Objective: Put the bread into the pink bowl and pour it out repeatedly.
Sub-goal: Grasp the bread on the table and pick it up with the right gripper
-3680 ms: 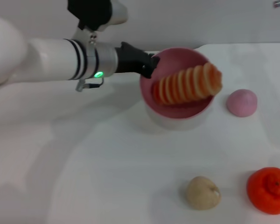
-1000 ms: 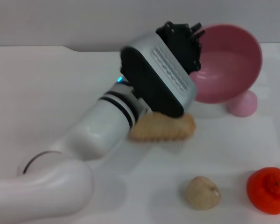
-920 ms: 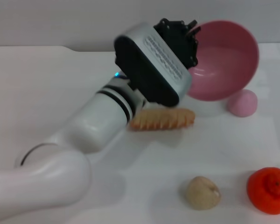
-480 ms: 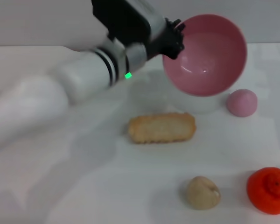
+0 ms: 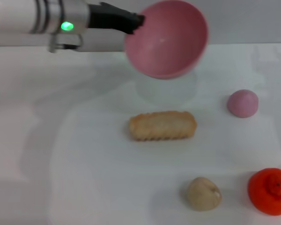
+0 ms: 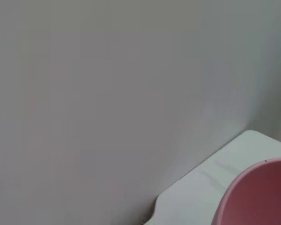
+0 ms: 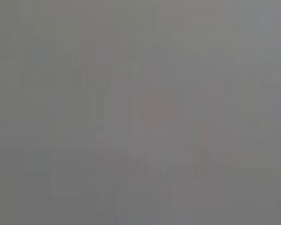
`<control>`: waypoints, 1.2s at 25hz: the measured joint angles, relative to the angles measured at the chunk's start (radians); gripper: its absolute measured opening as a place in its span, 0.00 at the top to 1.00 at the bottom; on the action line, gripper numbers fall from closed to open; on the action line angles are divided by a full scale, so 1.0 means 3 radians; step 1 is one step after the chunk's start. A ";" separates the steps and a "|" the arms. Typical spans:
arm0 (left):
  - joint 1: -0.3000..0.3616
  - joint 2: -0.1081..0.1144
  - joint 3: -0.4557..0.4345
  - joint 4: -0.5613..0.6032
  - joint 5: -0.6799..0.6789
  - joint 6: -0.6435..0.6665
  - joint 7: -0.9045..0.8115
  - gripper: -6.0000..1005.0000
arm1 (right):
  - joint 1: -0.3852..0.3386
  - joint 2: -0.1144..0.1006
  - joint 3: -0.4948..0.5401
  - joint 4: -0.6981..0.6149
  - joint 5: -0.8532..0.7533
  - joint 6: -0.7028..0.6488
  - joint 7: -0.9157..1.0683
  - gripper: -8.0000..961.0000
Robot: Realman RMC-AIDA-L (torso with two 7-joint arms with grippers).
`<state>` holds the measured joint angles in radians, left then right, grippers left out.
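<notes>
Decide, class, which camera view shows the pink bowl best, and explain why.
The head view: the whole pink bowl shows, lifted above the table and tipped, empty, held at its rim by the left gripper. The left wrist view catches only a piece of its edge; the right wrist view shows none of it.

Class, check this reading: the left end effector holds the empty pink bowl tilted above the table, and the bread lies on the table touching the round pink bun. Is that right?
Not quite. In the head view the bread lies apart from the round pink bun, with bare table between them. The left end effector does hold the empty pink bowl tilted above the table.
</notes>
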<state>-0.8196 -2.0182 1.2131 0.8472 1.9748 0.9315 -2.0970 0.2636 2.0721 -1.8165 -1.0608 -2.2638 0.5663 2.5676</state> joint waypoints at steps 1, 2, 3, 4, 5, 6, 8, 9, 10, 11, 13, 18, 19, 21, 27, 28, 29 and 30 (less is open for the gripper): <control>0.0006 0.0030 -0.0146 0.0008 0.0062 0.0129 -0.0013 0.85 | 0.0019 -0.0004 0.0060 -0.0004 0.0000 -0.0163 0.0036 0.43; 0.0014 0.0050 -0.0220 0.0018 0.0089 0.0211 -0.0023 0.85 | 0.0052 -0.0008 0.0144 -0.0007 0.0001 -0.0404 0.0071 0.43; 0.0033 0.0085 -0.0307 0.0024 0.0105 0.0313 -0.0045 0.85 | 0.0087 -0.0010 0.0227 -0.0012 0.0001 -0.0609 0.0088 0.43; 0.0057 0.0125 -0.0395 0.0027 0.0119 0.0411 -0.0071 0.85 | 0.0125 -0.0011 0.0311 -0.0012 0.0001 -0.0850 0.0099 0.43; 0.0079 0.0155 -0.0454 0.0029 0.0127 0.0493 -0.0096 0.85 | 0.0182 -0.0015 0.0424 -0.0014 0.0000 -0.1124 0.0101 0.43; 0.0109 0.0180 -0.0500 0.0031 0.0142 0.0547 -0.0125 0.85 | 0.0253 -0.0022 0.0535 -0.0006 -0.0004 -0.1398 0.0099 0.43; 0.0179 0.0214 -0.0543 0.0036 0.0163 0.0621 -0.0187 0.85 | 0.0411 -0.0052 0.0724 0.0027 -0.0015 -0.1937 0.0093 0.43; 0.0212 0.0226 -0.0548 0.0040 0.0168 0.0641 -0.0212 0.85 | 0.0475 -0.0073 0.0781 0.0039 -0.0018 -0.2146 0.0087 0.43; 0.0246 0.0235 -0.0548 0.0042 0.0173 0.0658 -0.0233 0.85 | 0.0548 -0.0099 0.0830 0.0050 -0.0019 -0.2368 0.0082 0.43; 0.0295 0.0243 -0.0548 0.0044 0.0173 0.0670 -0.0251 0.85 | 0.0610 -0.0124 0.0852 0.0050 -0.0020 -0.2570 0.0078 0.43; 0.0360 0.0248 -0.0548 0.0044 0.0173 0.0687 -0.0254 0.85 | 0.0742 -0.0175 0.0894 0.0039 -0.0020 -0.2999 0.0075 0.43; 0.0474 0.0293 -0.0512 0.0062 0.0178 0.0751 -0.0203 0.85 | 0.1065 -0.0203 0.1133 -0.0082 -0.0017 -0.4086 -0.0074 0.43; 0.0492 0.0306 -0.0510 0.0070 0.0196 0.0762 -0.0194 0.85 | 0.1135 -0.0195 0.1197 -0.0104 -0.0013 -0.4314 -0.0103 0.43; 0.0514 0.0328 -0.0511 0.0087 0.0251 0.0785 -0.0189 0.85 | 0.1274 -0.0187 0.1312 -0.0135 -0.0018 -0.4728 -0.0132 0.43; 0.0590 0.0333 -0.0510 0.0159 0.0378 0.0874 -0.0087 0.85 | 0.1666 -0.0179 0.1383 -0.0089 -0.0090 -0.5600 -0.0139 0.43; 0.0590 0.0333 -0.0510 0.0159 0.0378 0.0874 -0.0087 0.85 | 0.1706 -0.0168 0.1381 -0.0082 -0.0124 -0.5672 -0.0140 0.43; 0.0595 0.0327 -0.0509 0.0159 0.0392 0.0895 -0.0073 0.85 | 0.1750 -0.0146 0.1374 -0.0072 -0.0161 -0.5738 -0.0142 0.43; 0.0600 0.0320 -0.0508 0.0159 0.0404 0.0906 -0.0070 0.85 | 0.1790 -0.0124 0.1361 -0.0068 -0.0213 -0.5811 -0.0143 0.43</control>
<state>-0.6396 -1.9224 1.0608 0.8948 2.0959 1.2033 -2.1179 0.8005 2.0350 -1.4083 -1.0812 -2.3278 -1.1770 2.5246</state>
